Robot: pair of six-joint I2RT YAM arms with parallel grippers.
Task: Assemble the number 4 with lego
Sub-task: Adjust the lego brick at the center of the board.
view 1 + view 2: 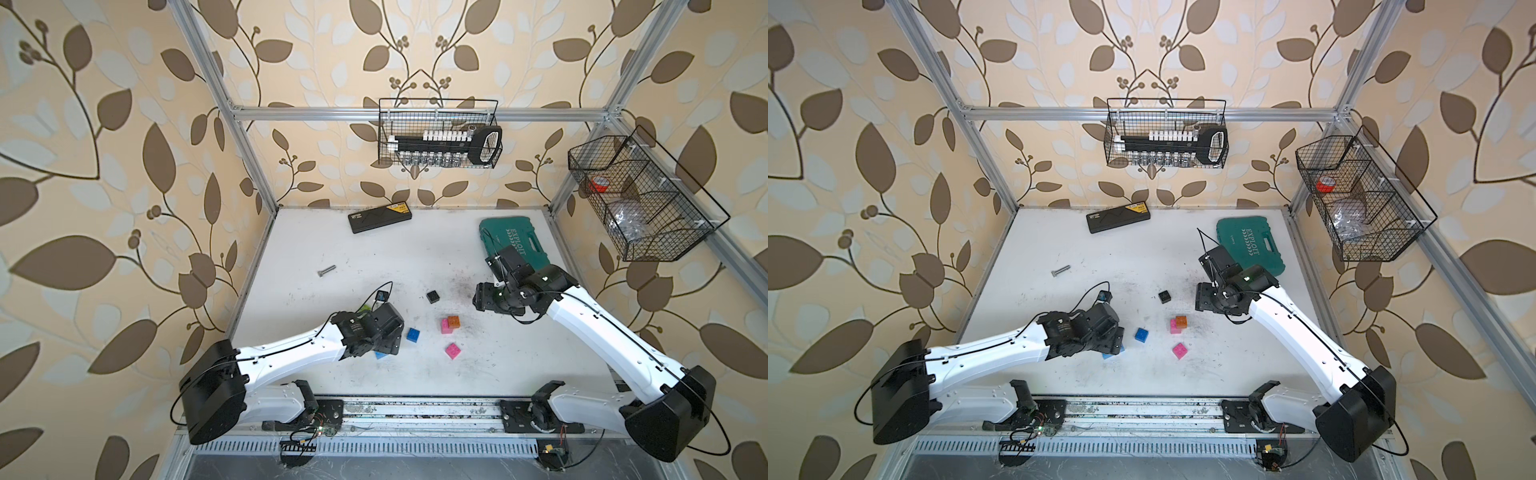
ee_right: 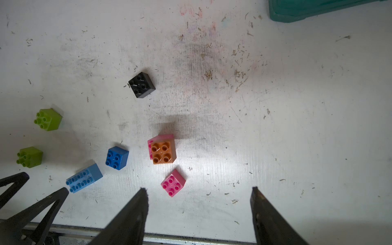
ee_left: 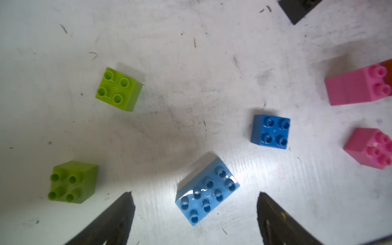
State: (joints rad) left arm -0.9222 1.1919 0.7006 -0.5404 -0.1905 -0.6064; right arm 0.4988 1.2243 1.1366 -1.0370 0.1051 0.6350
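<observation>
Two matching arms. The left arm and right arm each have long links in a smooth white shell, dotted with small dark screws. A thin black cable follows each shell and bows out in a free loop past the elbow. The elbow housings are bulky, rounded and matte black. The wrist sections are black and blocky, with a ribbed round motor cap. In a top view a green light shows on the right wrist. The bases sit on black plates. On the left gripper and right gripper, the fingers are black, flat wedges narrowing to blunt tips with rough edges.
</observation>
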